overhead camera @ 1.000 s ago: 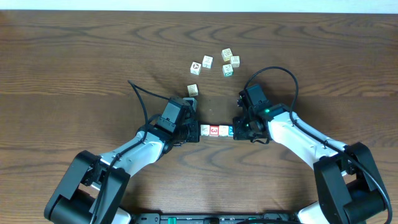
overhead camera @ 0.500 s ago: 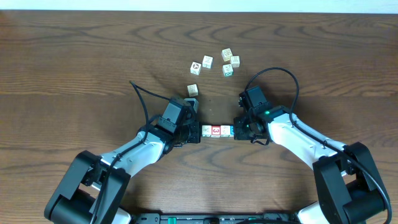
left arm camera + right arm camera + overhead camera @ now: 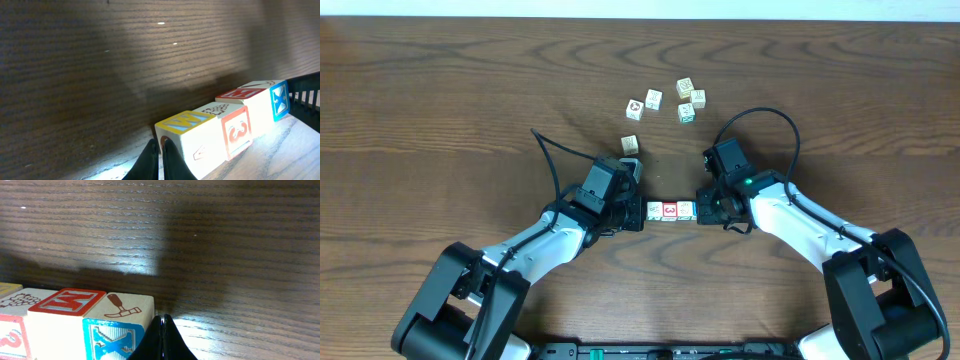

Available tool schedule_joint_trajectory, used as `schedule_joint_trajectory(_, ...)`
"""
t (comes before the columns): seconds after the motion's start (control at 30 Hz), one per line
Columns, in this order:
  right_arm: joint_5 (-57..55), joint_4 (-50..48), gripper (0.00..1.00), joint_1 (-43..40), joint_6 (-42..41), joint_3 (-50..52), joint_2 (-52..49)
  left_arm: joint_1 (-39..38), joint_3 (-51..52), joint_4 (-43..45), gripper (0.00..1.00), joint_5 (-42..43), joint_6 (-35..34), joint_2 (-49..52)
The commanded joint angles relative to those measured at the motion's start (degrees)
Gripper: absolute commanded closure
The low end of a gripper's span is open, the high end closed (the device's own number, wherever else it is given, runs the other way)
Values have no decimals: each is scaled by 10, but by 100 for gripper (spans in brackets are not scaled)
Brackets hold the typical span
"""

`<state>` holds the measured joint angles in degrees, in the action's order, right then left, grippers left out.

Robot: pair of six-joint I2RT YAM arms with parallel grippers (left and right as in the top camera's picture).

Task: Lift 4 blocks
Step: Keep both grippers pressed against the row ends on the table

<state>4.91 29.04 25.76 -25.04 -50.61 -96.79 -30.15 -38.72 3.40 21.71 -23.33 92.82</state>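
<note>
The four blocks (image 3: 670,210) lay end to end in one straight row on the near middle of the wooden table (image 3: 440,90), wedged between the two arms. Seen from the left wrist, the row ran from a yellow-topped block (image 3: 192,135), through one with a red figure on its side (image 3: 236,131) and a red-topped one (image 3: 248,97), to the blue-faced block (image 3: 279,99) at the right end. The left gripper (image 3: 638,212) had its fingers clenched together with nothing between them, their joined tip pressed against the outer face of the yellow-topped block. The right gripper (image 3: 701,210) was likewise clenched on nothing, its tip butted against the outer side of the blue-faced block, whose top carried a small hammer picture. The row thus sat between the grippers, not inside either pair of jaws. Whether it had cleared the tabletop could not be told. Farther back, a cluster of five pale cubes (image 3: 654,98) stood well apart from the row, with a sixth cube (image 3: 630,144) nearer, just beyond the left gripper.
</note>
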Motion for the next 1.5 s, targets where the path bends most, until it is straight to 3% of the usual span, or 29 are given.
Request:
schedule_joint_trajectory(0.0,14,-3,99,28,0,-2,0,-16,-30,-5,93,18,33,-2)
schedule_joint_trajectory(1.03,-15,23,99,28,-2,-2,0,-17,-30,-37,92,-54,51,-2)
schedule_joint_trajectory(1.27,-29,16,99,27,-2,-2,0,-17,-30,-40,91,-128,51,-2)
schedule_joint_trajectory(1.47,-82,21,99,21,-17,-3,0,-16,-30,-29,91,-137,51,-3)
